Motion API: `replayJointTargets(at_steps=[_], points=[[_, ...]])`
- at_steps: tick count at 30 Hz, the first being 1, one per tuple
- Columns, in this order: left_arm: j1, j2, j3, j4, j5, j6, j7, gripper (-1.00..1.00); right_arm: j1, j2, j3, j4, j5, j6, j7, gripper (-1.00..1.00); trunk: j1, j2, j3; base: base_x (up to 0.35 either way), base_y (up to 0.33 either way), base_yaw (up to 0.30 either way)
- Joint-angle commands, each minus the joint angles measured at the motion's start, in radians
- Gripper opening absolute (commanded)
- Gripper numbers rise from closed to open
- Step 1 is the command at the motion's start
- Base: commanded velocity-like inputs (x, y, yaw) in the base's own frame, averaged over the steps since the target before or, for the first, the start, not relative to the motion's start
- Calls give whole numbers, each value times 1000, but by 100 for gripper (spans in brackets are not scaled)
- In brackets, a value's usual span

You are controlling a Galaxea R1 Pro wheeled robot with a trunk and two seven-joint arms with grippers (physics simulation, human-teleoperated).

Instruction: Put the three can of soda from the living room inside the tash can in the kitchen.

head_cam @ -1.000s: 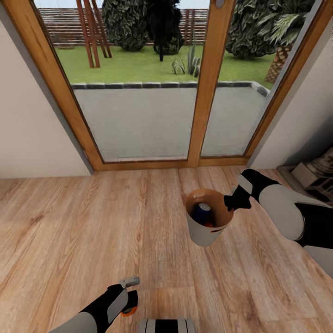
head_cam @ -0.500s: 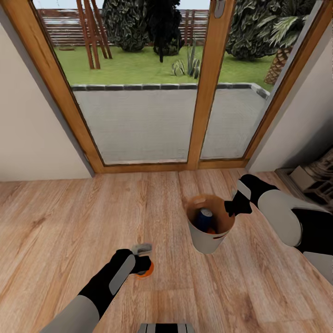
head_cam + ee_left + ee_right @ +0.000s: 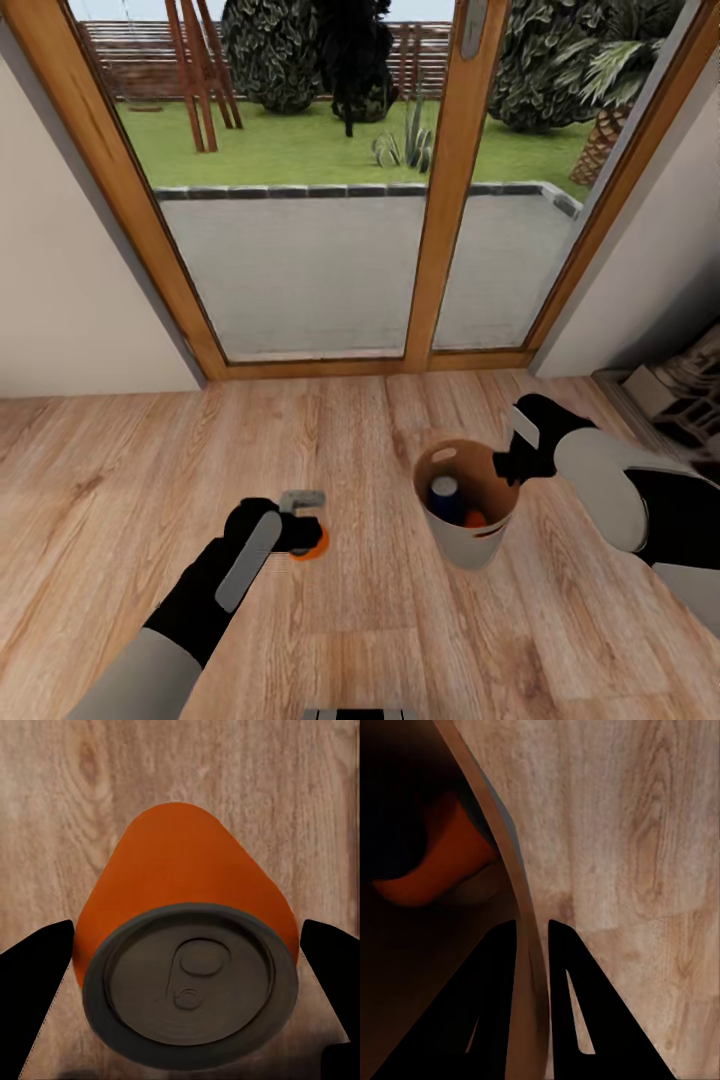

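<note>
Grained wood floor, left hand clamping orange can, right hand pinching tapered bin rim

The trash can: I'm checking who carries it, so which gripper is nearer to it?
Right. The right gripper pinches the trash can by its rim; the left gripper holds an orange soda can off to its side.

Left arm: black forearm casing inlaid with a light grey strip, grey-white upper segment. Right arm: rounded grey-white shell between black sections, white wrist patch. Black, wedge-shaped fingers are seen at each wrist.
</note>
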Motion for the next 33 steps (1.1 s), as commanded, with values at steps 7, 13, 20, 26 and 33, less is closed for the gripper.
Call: replayJointTargets(at_steps=[7,13,20,26,33], points=[[1,8,25,-167,14,93,-1,-100,29,3,-8,-18,-13,-13,0,-100,-27,49,22,0,0,0],[0,26,37,-275,115,93,-3,-100,37,6,-8,-20,-13,-15,-8,-100,-50,91,41,0,0,0],[0,48,34,-302,223,93,-3,-100,51,15,-8,-16,-14,-68,-95,-100,-77,140,63,0,0,0],[0,49,30,-350,240,93,-3,-100,59,18,-8,-11,-14,-89,-114,-100,-100,182,82,0,0,0],[0,50,28,-377,307,93,-3,-100,75,42,-8,-5,-20,-154,-225,-100,-127,231,104,0,0,0]])
